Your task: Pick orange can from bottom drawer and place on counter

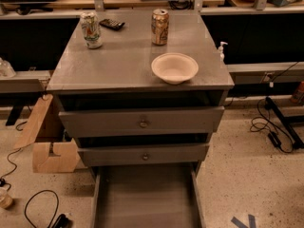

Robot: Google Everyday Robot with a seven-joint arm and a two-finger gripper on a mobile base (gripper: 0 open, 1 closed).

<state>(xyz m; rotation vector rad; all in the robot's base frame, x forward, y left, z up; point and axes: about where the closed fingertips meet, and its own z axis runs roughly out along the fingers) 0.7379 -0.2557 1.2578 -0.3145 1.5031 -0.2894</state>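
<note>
Well, orange can (pixel 160 26) stands on counter (pixel 118 61) behind bowl (pixel 175 68); gripper unseen.

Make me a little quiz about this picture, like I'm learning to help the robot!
1. True or false: the orange can is inside the bottom drawer.
2. Pick one: what stands nearest the bowl? A) white can B) orange can C) black gadget
3. Short answer: can you see the gripper?

Key
1. False. It stands upright at the back of the counter; the open drawer shows only its bare floor.
2. B.
3. No, the gripper is not in view.
</note>
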